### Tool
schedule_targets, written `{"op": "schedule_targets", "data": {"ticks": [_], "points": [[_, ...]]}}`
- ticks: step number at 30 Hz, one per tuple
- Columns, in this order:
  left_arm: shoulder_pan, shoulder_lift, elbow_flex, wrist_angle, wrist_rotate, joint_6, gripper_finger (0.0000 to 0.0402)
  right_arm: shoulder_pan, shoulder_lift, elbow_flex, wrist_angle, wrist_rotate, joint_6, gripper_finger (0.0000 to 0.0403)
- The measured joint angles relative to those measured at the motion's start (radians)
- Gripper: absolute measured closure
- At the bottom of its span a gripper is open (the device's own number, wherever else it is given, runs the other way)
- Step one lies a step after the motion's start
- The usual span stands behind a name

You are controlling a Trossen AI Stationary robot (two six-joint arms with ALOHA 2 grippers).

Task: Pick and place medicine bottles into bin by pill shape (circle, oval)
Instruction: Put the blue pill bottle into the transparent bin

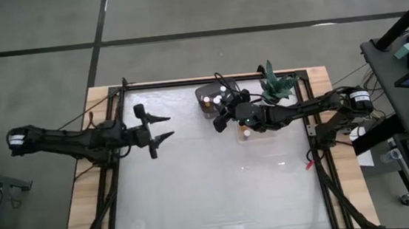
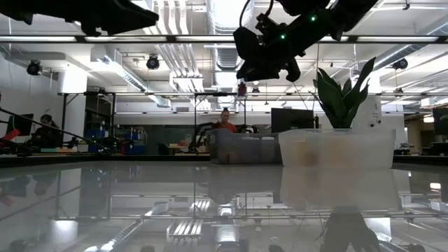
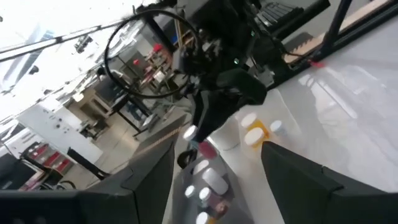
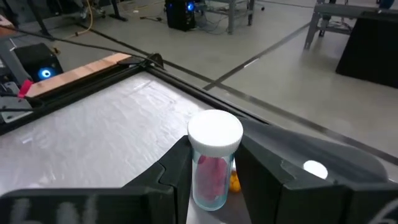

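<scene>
Above the far side of the glossy white table (image 1: pixel 211 188), the right gripper (image 1: pixel 223 119) holds a small clear bottle with a white cap and pink contents (image 4: pixel 212 162). The right wrist view shows this bottle upright between the two dark fingers, pinched on both sides below the cap and clear of the table surface. In the high view the gripper hangs over a dark grey rectangular bin (image 1: pixel 210 99) at the far edge, in which several white-capped bottles (image 1: pixel 220 97) stand. Nearer the right arm lies a clear shallow plastic bin (image 1: pixel 254 134); at least one orange bottle with a white cap (image 1: pixel 246 131) shows in it. A green potted plant (image 1: pixel 276 86) stands just behind this bin and plays no part in the sorting.

At the left side of the table, the left gripper (image 1: pixel 157 130) waits well apart from both bins, its fingers spread wide with nothing between them. Its wrist view looks across at the right arm and shows a cluster of bottles below it, among them an orange bottle (image 3: pixel 255 134) and several white caps (image 3: pixel 214 182).

As to progress, the sort appears to be under way but unfinished: one bottle is in transit, some bottles sit in each bin, and which bin serves as source and which as destination cannot be told. The pill shape inside the held bottle is too indistinct to read, so its proper bin remains a judgement yet to be made.
</scene>
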Motion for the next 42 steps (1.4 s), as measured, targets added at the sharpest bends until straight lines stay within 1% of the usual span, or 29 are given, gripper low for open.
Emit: {"op": "schedule_targets", "data": {"ticks": [6, 9, 19, 22, 27, 30, 33, 36, 38, 40, 42], "points": [[0.000, -0.018, 0.000, 0.002, 0.003, -0.002, 0.0175, 0.000, 0.000, 0.000, 0.001, 0.007, 0.038, 0.0298], [0.000, -0.017, 0.000, 0.000, 0.002, -0.002, 0.0175, 0.000, 0.000, 0.000, 0.001, 0.031, 0.038, 0.0298], [0.000, -0.017, 0.000, 0.001, -0.025, -0.001, 0.0175, 0.000, 0.000, -0.001, -0.010, 0.042, 0.037, 0.0298], [0.000, -0.017, 0.000, 0.001, -0.045, -0.001, 0.0175, 0.006, -0.015, -0.001, -0.066, 0.095, 0.046, 0.0298], [0.000, -0.017, 0.000, -0.006, -0.075, 0.000, 0.0175, 0.065, -0.095, -0.001, -0.251, 0.246, 0.135, 0.0298], [0.000, -0.016, 0.000, -0.007, -0.088, 0.000, 0.0175, 0.138, -0.156, -0.003, -0.385, 0.318, 0.202, 0.0298], [0.000, -0.016, 0.000, -0.006, -0.090, 0.000, 0.0175, 0.217, -0.223, -0.021, -0.548, 0.380, 0.330, 0.0298], [0.000, -0.017, 0.000, -0.004, -0.090, 0.000, 0.0175, 0.268, -0.287, -0.055, -0.734, 0.382, 0.476, 0.0298], [0.000, -0.017, 0.000, -0.001, -0.090, 0.000, 0.0175, 0.292, -0.331, -0.078, -0.843, 0.325, 0.524, 0.0298], [0.000, -0.017, 0.000, 0.004, -0.090, 0.000, 0.0175, 0.317, -0.372, -0.105, -0.898, 0.250, 0.535, 0.0298], [0.000, -0.017, 0.000, 0.004, -0.090, 0.004, 0.0175, 0.338, -0.402, -0.146, -0.905, 0.227, 0.538, 0.0298]]}}
